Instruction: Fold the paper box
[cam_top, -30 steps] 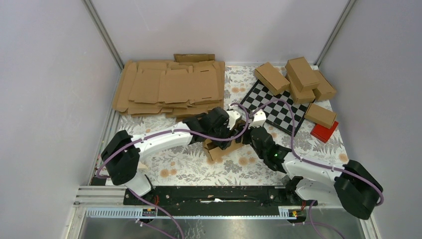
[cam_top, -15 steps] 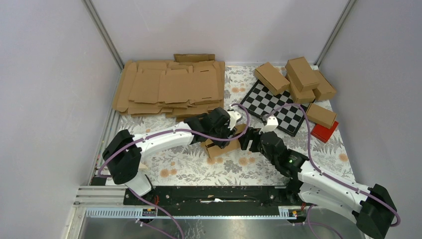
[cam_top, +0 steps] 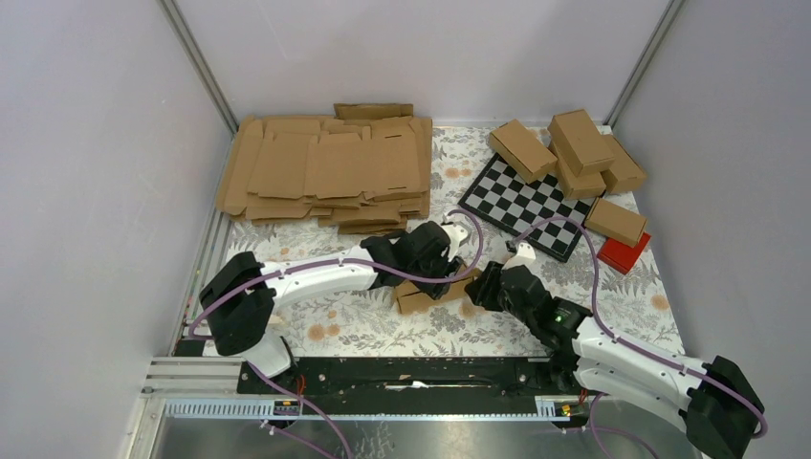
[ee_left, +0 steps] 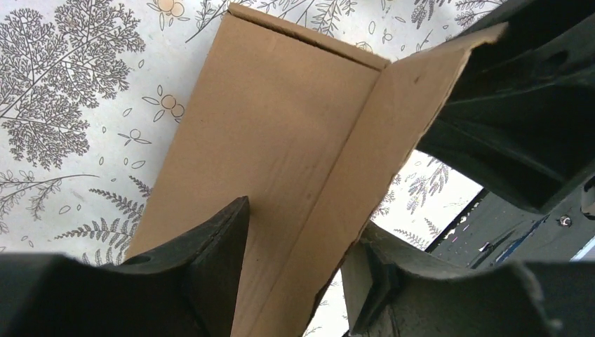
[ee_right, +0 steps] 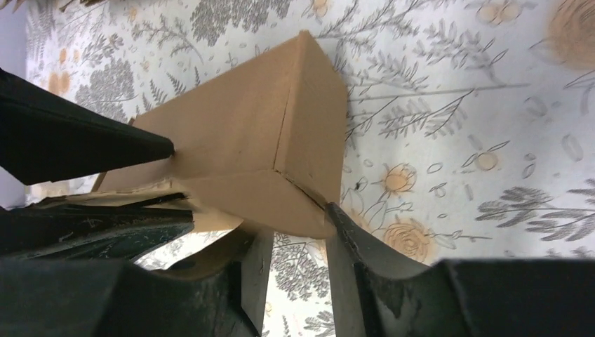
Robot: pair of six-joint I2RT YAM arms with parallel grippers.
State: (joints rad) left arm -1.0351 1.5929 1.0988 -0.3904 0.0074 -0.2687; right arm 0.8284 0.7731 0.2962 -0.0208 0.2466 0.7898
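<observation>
The paper box [cam_top: 428,293] is a brown carton lying on the floral cloth in mid-table, partly formed, with a flap standing off one side. My left gripper [cam_top: 448,268] reaches over it from the left. In the left wrist view the box wall and flap [ee_left: 302,147] pass between the jaws of the left gripper [ee_left: 295,281], which are part open around them. My right gripper [cam_top: 480,287] is at the box's right end. In the right wrist view the right gripper [ee_right: 298,242] has its tips against the folded end of the box [ee_right: 266,140], with the cardboard between them.
A stack of flat cardboard sheets [cam_top: 325,167] lies at the back left. A checkerboard [cam_top: 521,206] sits at the back right, with several finished cartons [cam_top: 574,143] beyond it. Another carton [cam_top: 615,220] rests on a small red box [cam_top: 624,253]. Walls close in on both sides.
The right gripper has shifted toward the near edge. The right gripper swung from beside the checkerboard down to the box's right end, and the box now lies lower and flatter.
</observation>
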